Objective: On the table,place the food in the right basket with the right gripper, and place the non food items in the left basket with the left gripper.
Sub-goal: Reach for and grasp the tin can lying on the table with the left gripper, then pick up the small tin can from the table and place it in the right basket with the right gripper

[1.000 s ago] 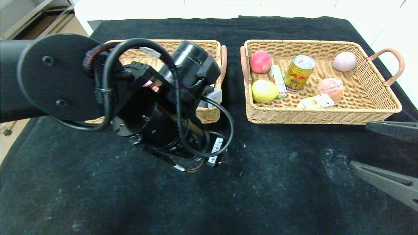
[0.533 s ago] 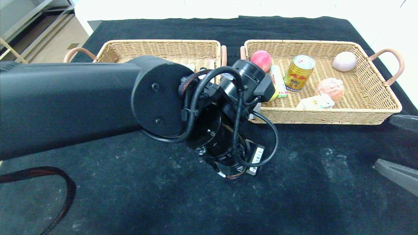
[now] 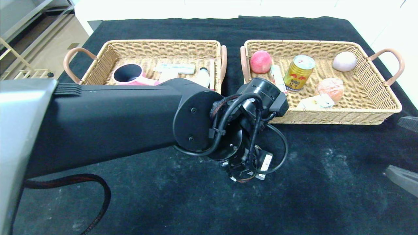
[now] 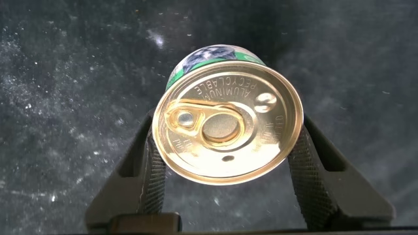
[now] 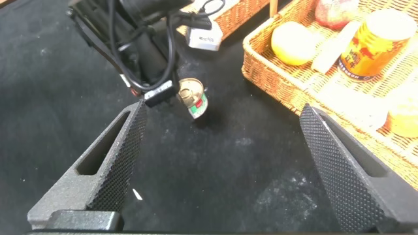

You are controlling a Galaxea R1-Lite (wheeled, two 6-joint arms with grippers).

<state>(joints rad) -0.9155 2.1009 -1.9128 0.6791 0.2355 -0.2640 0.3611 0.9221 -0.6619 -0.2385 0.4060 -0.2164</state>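
While the left arm reaches across the black-cloth desk (image 3: 130,195), its left tool (image 4: 225,173) straddles a small gold-topped can with a green-and-blue label (image 4: 227,127); textured fingers (image 4: 151,186) sit on either side of the can body, looks like pinching it. From the right wrist view the can (image 5: 192,96) stands on the cloth at about 7 o'clock of the right wicker basket (image 3: 378,112), just off its near-left corner, outside both baskets. Right tool (image 5: 222,156) is held well above the desk's 4 o'clock edge, fingers spread wide, holding nothing.

Right basket holds a red apple (image 3: 260,61), yellow-and-red drink can (image 3: 298,72), pale pink round fruit (image 3: 344,61), orange lumpy fruit (image 3: 330,87), white carton (image 3: 315,101), slim green-white packet (image 3: 276,75). Left wicker basket (image 3: 156,45), at 11 o'clock, holds a pink cup (image 3: 128,74), white flat tube (image 3: 174,68), white bottle (image 3: 202,77).
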